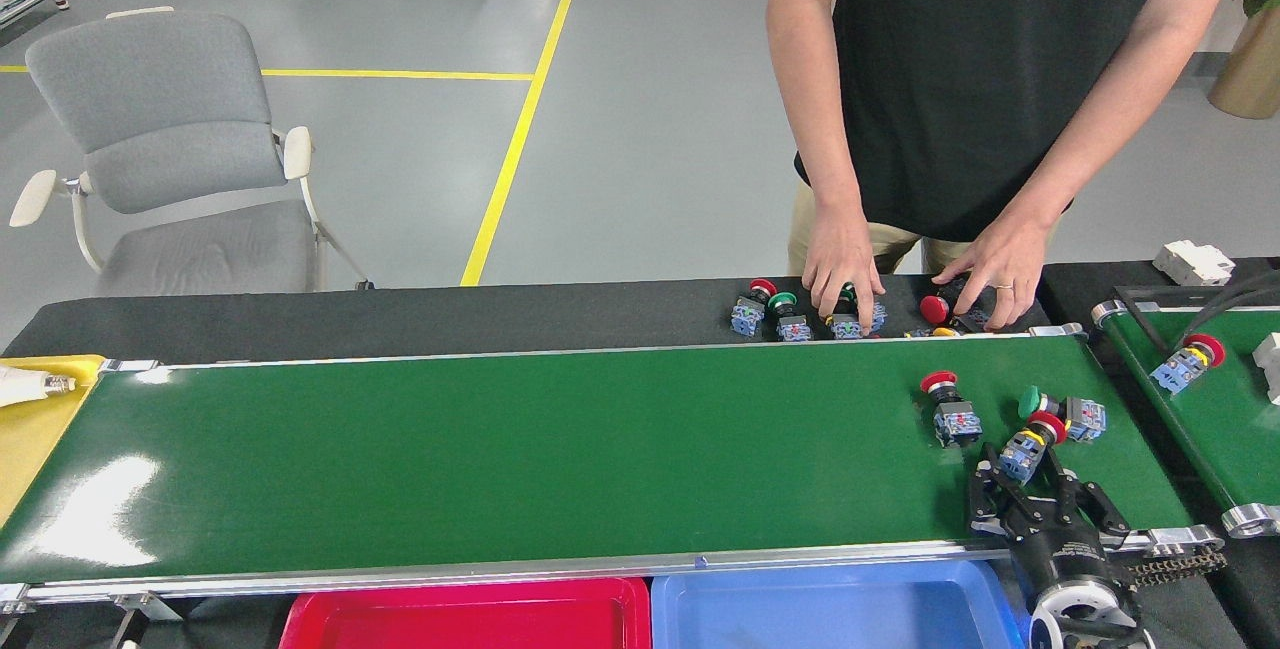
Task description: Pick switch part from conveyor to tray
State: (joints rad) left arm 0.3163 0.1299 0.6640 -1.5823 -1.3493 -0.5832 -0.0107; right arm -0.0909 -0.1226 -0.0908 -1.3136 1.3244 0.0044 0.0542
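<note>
Reaching: right gripper comes down from lower right edge over conveyor
Fingers: spread around red-capped switch part

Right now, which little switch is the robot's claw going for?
Find the wide green conveyor and follow it to its right end. Three switches cluster there; it is the red-capped switch lying tilted between the open fingers of the right gripper, nearest the blue tray.

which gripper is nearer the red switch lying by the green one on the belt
Right. The right gripper sits right at the red-capped switch, fingers either side of it. The left gripper is out of view.
</note>
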